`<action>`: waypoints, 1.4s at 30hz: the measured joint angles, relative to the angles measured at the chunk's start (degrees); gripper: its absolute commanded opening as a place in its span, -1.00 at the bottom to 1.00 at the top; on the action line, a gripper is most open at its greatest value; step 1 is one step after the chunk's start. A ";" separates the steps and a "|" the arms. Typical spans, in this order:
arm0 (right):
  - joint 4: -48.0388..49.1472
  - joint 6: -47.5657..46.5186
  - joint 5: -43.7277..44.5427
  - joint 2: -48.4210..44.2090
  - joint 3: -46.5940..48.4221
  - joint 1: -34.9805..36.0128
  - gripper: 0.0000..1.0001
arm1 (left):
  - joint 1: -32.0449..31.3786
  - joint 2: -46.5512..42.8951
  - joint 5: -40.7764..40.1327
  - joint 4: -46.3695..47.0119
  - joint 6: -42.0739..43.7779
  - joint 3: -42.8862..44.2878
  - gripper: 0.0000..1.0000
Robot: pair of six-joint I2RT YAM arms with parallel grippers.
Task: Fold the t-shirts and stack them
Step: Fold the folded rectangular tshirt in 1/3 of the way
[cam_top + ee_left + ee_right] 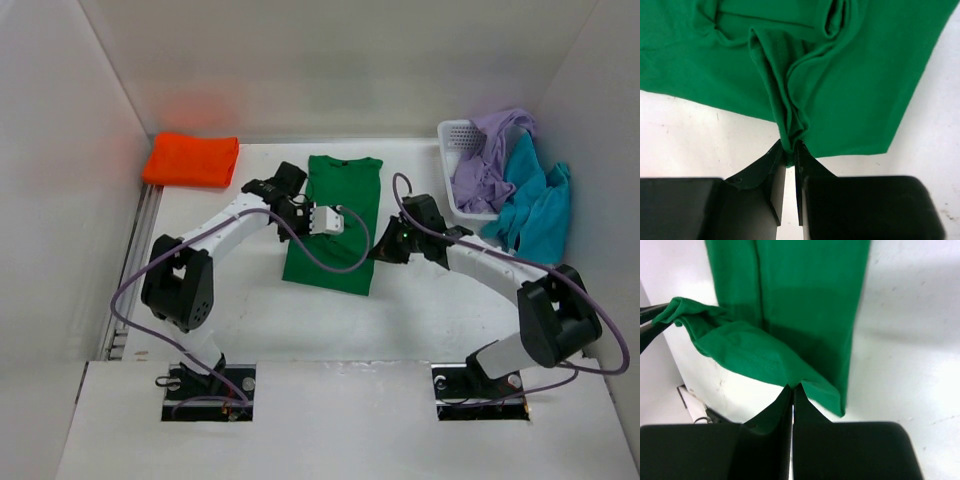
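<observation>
Two pincers grip one green t-shirt (340,190) near the middle of the white bench (300,320).

In the left wrist view, the left pincer (788,150) sits at the bottom centre of the frame. Its black jaws are nearly together, pinching a bunched ridge of green cloth at the shirt's edge. Creases run up from that pinch toward the top of the frame, and the rest of the cloth lies spread on the bench.

In the right wrist view, the right pincer (792,387) is also at the bottom centre, its jaws pressed tight on the stitched hem of a raised green flap. That flap stretches away to the left edge of the frame, where it ends in a gathered clump. Behind it, the shirt lies flat as a long narrow panel reaching the top of the frame.

In the top view, the shirt lies lengthwise in the centre with its collar toward the top. The left pincer is at the shirt's left side, the right pincer at its lower right edge.

An orange t-shirt (190,160) lies folded at the upper left. At the upper right, a white mesh basket (452,135) holds a crumpled lavender t-shirt (490,160). A teal t-shirt (535,205) hangs over the basket's right side.
</observation>
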 measured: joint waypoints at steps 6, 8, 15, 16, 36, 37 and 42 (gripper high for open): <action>-0.39 -2.51 -2.58 5.68 3.58 -3.04 -1.00 | 1.05 4.55 0.02 0.96 -0.46 2.38 -0.82; -0.46 -3.26 -3.30 8.13 5.46 -3.41 -1.00 | 1.31 5.49 0.04 1.70 -0.50 2.60 -0.81; -0.44 -4.87 -5.11 15.61 10.99 -4.42 -0.90 | 2.34 8.17 0.24 3.80 -0.57 3.78 -0.77; -0.44 -5.05 -5.25 16.28 11.26 -4.74 -0.87 | 2.51 8.61 0.31 4.13 -0.59 4.07 -0.75; 4.33 -9.31 -3.13 16.63 17.44 -11.78 -0.34 | 8.31 6.84 -6.19 17.42 -3.13 2.84 0.15; 4.39 -9.40 -2.54 15.28 16.39 -11.47 -0.27 | 8.15 4.24 -6.21 17.07 -1.77 0.74 0.16; 3.85 -7.82 0.70 7.10 6.03 -5.46 0.05 | 1.88 -14.12 -5.49 12.59 6.80 -16.26 0.20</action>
